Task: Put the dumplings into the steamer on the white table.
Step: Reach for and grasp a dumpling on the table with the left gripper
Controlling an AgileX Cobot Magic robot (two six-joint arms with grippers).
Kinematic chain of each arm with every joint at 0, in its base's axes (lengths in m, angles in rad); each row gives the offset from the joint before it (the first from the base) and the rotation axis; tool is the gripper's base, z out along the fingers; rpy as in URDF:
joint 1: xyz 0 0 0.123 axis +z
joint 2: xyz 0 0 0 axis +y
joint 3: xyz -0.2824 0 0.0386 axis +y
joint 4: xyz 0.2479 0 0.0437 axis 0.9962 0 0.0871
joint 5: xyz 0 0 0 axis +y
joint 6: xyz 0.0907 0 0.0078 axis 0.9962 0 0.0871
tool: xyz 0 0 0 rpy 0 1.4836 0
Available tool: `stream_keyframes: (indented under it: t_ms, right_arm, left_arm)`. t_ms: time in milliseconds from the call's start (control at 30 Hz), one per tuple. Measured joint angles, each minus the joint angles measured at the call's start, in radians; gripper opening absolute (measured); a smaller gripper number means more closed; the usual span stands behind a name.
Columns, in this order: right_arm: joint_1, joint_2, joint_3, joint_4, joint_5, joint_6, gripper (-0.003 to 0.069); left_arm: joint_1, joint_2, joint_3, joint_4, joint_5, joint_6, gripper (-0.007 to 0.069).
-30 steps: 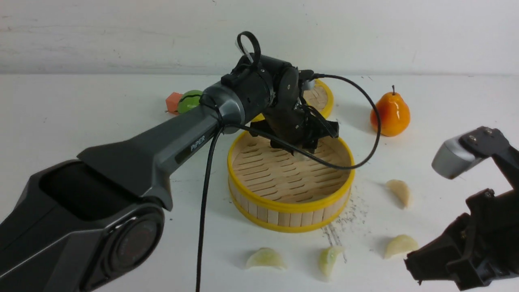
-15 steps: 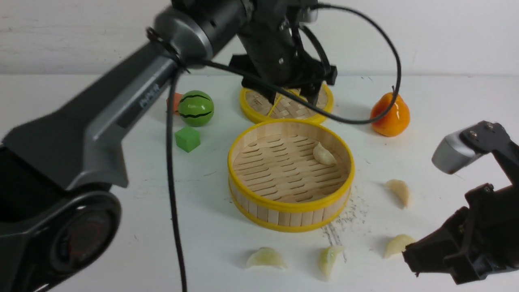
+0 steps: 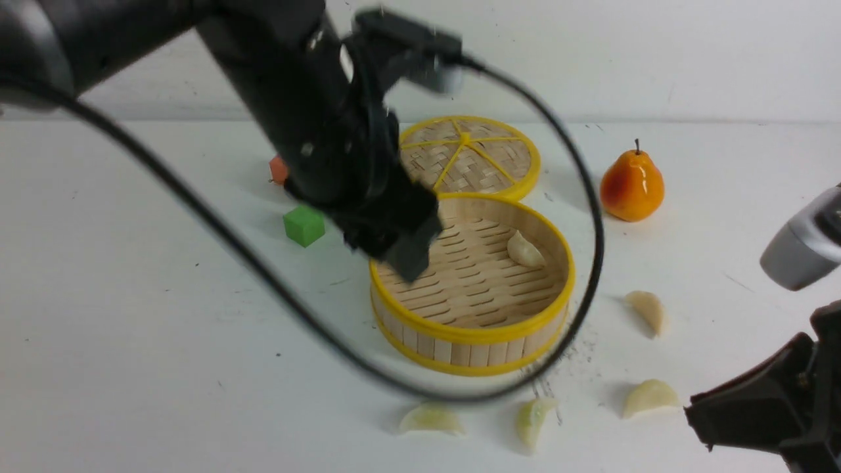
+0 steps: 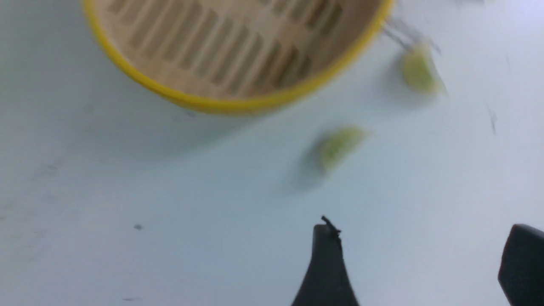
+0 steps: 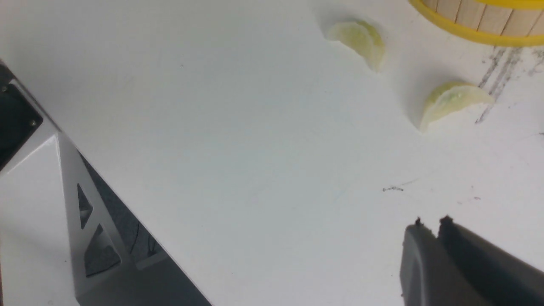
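Note:
The steamer [image 3: 473,332] stands mid-table on the white table [image 3: 131,295]. One dumpling [image 3: 524,249] lies inside it at the far right. Several dumplings lie on the table: two in front of the steamer [image 3: 430,419] [image 3: 535,419] and two to its right [image 3: 649,396] [image 3: 647,309]. My left gripper [image 3: 407,253], blurred, hangs over the steamer's near-left rim. In the left wrist view it [image 4: 425,238] is open and empty, with the steamer [image 4: 238,100] and two dumplings [image 4: 340,144] [image 4: 418,72] ahead. My right gripper [image 5: 431,223] is shut and empty, raised at the front right [image 3: 755,420].
The woven lid [image 3: 470,154] lies behind the steamer, an orange pear [image 3: 632,184] at the back right. A green cube [image 3: 304,225] and an orange piece [image 3: 278,169] sit left of the steamer. The left arm's cable [image 3: 578,197] loops over the steamer. The table's near edge [image 5: 127,178] shows in the right wrist view.
My left gripper lifted out of the steamer, leaving a dumpling inside, then swung back toward the near-left rim. My right gripper drifted slightly right.

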Motion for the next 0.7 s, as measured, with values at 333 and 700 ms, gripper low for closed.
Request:
stream_keyframes:
  t_ms: [333,700]
  right_arm:
    - [0.0,-0.007,0.0,0.0,-0.02,0.0,0.0061]
    - [0.0,-0.007,0.0,-0.002,-0.026,0.0,0.0066]
  left_arm:
    - [0.0,0.027,0.35,-0.103,-0.297,0.405,0.05]
    - [0.0,0.198,0.358,-0.2,-0.5,0.5,0.05]
